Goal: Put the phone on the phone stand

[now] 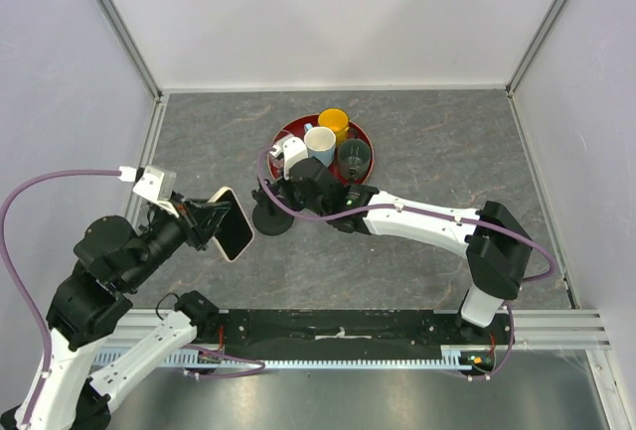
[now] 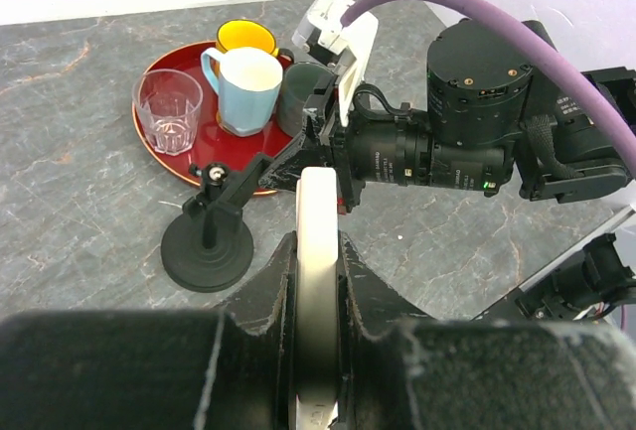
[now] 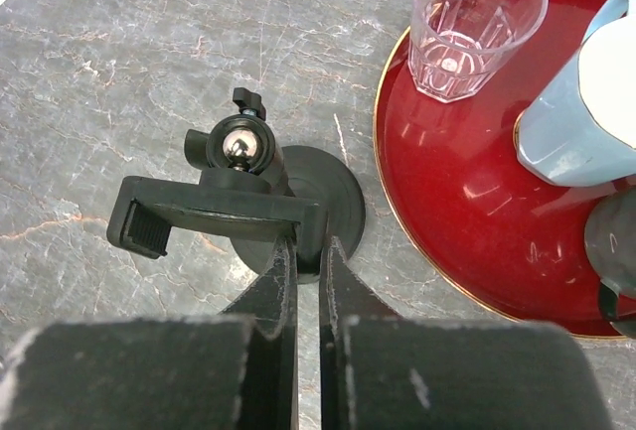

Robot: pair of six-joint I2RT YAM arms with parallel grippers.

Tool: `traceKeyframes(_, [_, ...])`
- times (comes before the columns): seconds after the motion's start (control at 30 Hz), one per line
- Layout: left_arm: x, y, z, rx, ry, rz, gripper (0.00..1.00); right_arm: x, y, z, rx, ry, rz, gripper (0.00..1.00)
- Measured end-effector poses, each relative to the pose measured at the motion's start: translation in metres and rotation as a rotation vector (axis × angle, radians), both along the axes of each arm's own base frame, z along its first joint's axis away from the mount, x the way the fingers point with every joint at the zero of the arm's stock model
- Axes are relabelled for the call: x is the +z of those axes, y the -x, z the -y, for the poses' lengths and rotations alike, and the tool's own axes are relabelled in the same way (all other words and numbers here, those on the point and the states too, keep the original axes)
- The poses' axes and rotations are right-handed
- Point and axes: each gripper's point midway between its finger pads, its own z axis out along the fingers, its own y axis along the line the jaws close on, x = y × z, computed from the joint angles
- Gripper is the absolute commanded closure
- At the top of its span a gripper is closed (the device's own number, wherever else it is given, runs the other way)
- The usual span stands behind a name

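My left gripper (image 1: 212, 220) is shut on the phone (image 1: 233, 224), holding it above the table just left of the phone stand (image 1: 270, 217). In the left wrist view the phone (image 2: 318, 214) shows edge-on, its pale rim pinched between my fingers (image 2: 266, 286). The black stand (image 2: 207, 247) sits ahead and to the left there. My right gripper (image 3: 307, 238) is shut on the right end of the stand's clamp holder (image 3: 214, 214). The ball joint (image 3: 237, 146) and disc base (image 3: 336, 190) lie beyond it. In the top view the right gripper (image 1: 281, 196) is over the stand.
A red tray (image 1: 364, 138) behind the stand holds a yellow mug (image 1: 333, 121), a pale blue mug (image 1: 320, 141), a dark cup (image 1: 353, 157) and a clear glass (image 2: 167, 110). The tray's rim (image 3: 390, 192) lies close to the right of the stand's base.
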Motion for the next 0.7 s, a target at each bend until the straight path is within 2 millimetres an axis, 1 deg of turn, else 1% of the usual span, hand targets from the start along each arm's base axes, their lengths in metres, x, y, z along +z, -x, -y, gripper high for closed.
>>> traceKeyframes(0.1, [-0.001,-0.002,0.003,-0.009,-0.002,-0.006,0.98,0.000,0.001,-0.001,0.016,0.009,0.007,1.00])
traceKeyframes(0.2, [-0.002,-0.004,0.012,-0.042,-0.001,-0.012,0.98,0.000,0.003,-0.002,0.063,0.011,0.004,1.00])
traceKeyframes(0.33, [-0.002,-0.008,0.036,-0.143,0.013,0.000,0.98,-0.001,0.013,-0.005,0.181,0.004,-0.017,1.00])
traceKeyframes(0.43, [-0.006,-0.013,0.054,-0.219,0.010,0.012,0.98,-0.001,0.020,-0.005,0.288,-0.007,-0.040,1.00])
traceKeyframes(0.5, [-0.007,-0.017,0.062,-0.245,0.010,0.022,0.98,-0.001,0.023,-0.005,0.339,-0.015,-0.050,1.00])
traceKeyframes(0.6, [-0.001,-0.023,0.071,-0.269,0.021,0.051,0.98,-0.002,0.024,-0.003,0.383,-0.016,-0.065,1.00])
traceKeyframes(0.63, [0.002,-0.025,0.073,-0.271,0.027,0.064,0.98,-0.002,0.024,-0.002,0.388,-0.016,-0.070,0.98])
traceKeyframes(0.67, [0.005,-0.027,0.074,-0.270,0.034,0.077,0.98,-0.002,0.024,-0.001,0.388,-0.015,-0.074,0.89])
traceKeyframes(0.7, [0.006,-0.029,0.074,-0.259,0.039,0.086,0.98,-0.002,0.024,-0.001,0.388,-0.014,-0.077,0.82])
